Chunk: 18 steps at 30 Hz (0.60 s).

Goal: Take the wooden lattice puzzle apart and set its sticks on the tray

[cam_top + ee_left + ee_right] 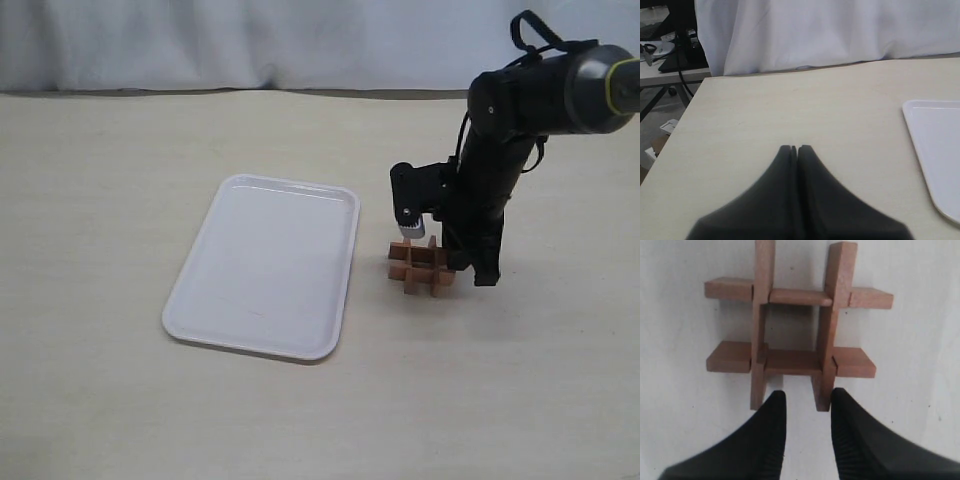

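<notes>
The wooden lattice puzzle [420, 268] lies assembled flat on the table, just right of the tray [265, 265]. In the right wrist view its four sticks [795, 330] cross as a hash. My right gripper [807, 396] stands open at the puzzle's edge, pointing down at the table. One stick end [822, 399] sits at the mouth of the jaws, close beside one finger, and is not clamped. In the exterior view the right gripper [470, 268] is low at the puzzle's right side. My left gripper [796, 148] is shut on nothing over bare table, with the tray's rim [912, 107] off to one side.
A white curtain [250, 40] hangs behind the table. The left wrist view shows the table's side edge [687, 107], with cables and clutter [660, 50] beyond it. The tray holds nothing.
</notes>
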Available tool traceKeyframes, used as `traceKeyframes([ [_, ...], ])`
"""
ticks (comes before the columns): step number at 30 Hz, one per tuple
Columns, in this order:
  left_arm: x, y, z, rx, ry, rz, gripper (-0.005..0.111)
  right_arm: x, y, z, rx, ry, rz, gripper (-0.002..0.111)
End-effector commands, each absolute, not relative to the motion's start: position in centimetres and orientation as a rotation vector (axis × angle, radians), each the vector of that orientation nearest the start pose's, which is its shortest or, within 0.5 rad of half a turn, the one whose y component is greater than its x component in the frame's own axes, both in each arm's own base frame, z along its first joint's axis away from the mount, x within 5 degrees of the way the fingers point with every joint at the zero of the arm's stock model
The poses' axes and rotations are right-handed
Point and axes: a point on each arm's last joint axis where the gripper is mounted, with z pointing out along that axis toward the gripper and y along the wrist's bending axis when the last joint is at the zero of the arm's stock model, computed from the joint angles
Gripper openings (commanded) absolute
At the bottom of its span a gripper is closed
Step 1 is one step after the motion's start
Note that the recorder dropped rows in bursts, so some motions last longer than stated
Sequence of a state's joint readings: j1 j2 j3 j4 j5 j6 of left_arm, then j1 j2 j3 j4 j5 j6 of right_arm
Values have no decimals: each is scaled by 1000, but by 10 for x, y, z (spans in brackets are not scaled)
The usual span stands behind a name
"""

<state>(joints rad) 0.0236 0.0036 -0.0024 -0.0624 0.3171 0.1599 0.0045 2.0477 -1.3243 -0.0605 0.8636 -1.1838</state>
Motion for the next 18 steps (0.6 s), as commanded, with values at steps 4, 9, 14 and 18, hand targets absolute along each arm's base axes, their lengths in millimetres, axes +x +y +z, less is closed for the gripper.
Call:
traceKeyframes([
  [4,54,0,185,82,1791,72,0,389,-4,126,-1694,2579,-144,30],
  [9,54,0,185,82,1791,72,0,388,-5,123,-1659,2615,-144,16],
  [14,54,0,185,82,1791,72,0,387,-6,124,-1678,2628,-150,5],
  [18,54,0,185,82,1791,72,0,385,-6,125,-1688,2641,-137,5],
])
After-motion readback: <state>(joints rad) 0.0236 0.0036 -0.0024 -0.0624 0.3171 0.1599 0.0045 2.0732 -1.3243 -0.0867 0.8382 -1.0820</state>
